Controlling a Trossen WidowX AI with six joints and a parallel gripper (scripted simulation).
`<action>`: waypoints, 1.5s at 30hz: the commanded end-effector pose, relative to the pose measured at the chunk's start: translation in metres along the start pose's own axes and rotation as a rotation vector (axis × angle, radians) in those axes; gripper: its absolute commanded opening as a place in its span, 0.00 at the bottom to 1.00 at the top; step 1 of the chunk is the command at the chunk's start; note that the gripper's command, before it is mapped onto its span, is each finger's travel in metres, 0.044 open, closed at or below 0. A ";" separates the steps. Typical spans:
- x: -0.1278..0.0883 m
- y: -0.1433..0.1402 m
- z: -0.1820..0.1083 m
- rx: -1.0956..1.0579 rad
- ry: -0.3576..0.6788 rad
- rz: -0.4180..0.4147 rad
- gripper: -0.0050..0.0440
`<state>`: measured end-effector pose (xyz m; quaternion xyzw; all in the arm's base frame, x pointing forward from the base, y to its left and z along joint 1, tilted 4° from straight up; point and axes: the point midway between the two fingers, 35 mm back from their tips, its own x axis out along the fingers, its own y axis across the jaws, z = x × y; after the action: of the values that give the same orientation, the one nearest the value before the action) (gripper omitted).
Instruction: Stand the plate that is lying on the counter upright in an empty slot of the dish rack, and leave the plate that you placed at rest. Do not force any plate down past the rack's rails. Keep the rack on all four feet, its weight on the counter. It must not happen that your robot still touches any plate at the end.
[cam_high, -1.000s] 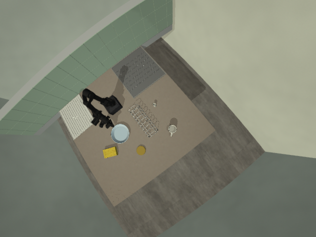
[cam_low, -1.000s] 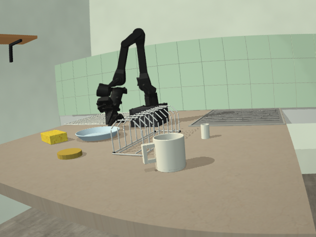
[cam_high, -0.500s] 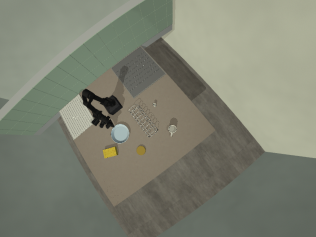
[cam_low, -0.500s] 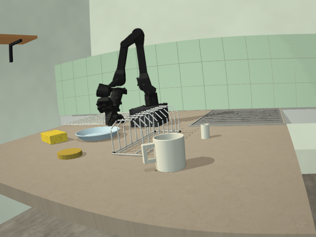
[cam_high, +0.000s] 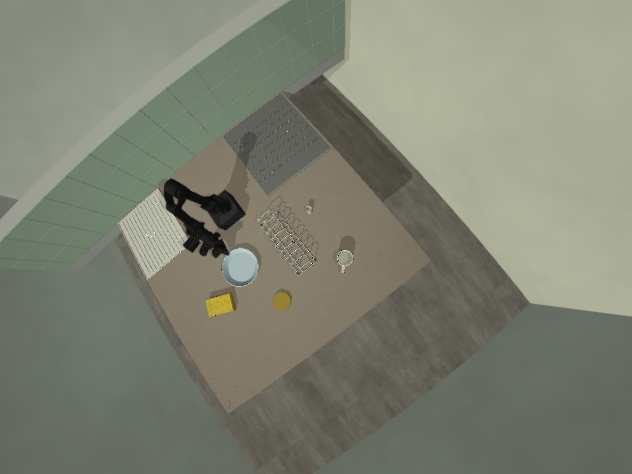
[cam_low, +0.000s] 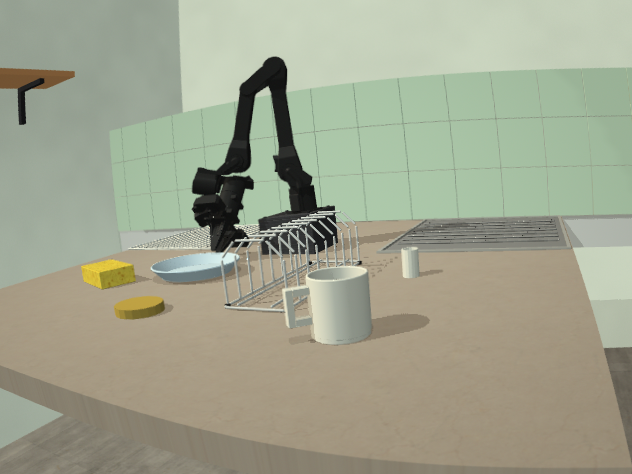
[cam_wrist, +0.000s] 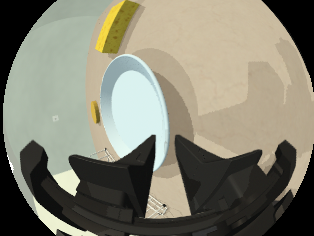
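Seen from the exterior side, the light blue plate (cam_high: 239, 267) (cam_low: 193, 267) (cam_wrist: 136, 102) lies flat on the table (cam_high: 326, 285) (cam_low: 433, 377) (cam_wrist: 225, 75), left of the wire dish rack (cam_high: 299, 273) (cam_low: 255, 308) (cam_wrist: 162, 207). The fingers (cam_high: 221, 248) (cam_low: 220, 239) stand slightly apart with nothing clamped between them, pointing down by the plate's far rim; whether they touch it, I cannot tell. The rack's slots hold no plate. A yellow sponge (cam_high: 220, 304) (cam_low: 107, 273) (cam_wrist: 116, 29) lies left of the plate, and a mustard disc (cam_high: 281, 301) (cam_low: 139, 308) (cam_wrist: 95, 112) lies nearer. A white mug (cam_high: 345, 258) (cam_low: 341, 308) stands on the near side of the rack, with a small white cylinder (cam_high: 308, 209) (cam_low: 410, 262) farther back to the right

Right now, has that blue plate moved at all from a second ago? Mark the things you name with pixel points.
No, the blue plate (cam_high: 239, 267) (cam_low: 193, 269) (cam_wrist: 136, 102) shows no shift against the arm's base (cam_high: 238, 214) (cam_low: 267, 238) in the top view.
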<state>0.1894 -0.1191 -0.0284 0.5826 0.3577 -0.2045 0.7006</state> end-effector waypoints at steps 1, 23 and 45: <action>0.001 -0.001 -0.001 0.004 0.002 -0.004 0.29; 0.005 0.000 0.000 0.004 0.002 -0.004 0.29; 0.009 0.001 0.000 0.004 0.002 -0.004 0.29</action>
<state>0.1957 -0.1186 -0.0331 0.5828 0.3580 -0.2044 0.7003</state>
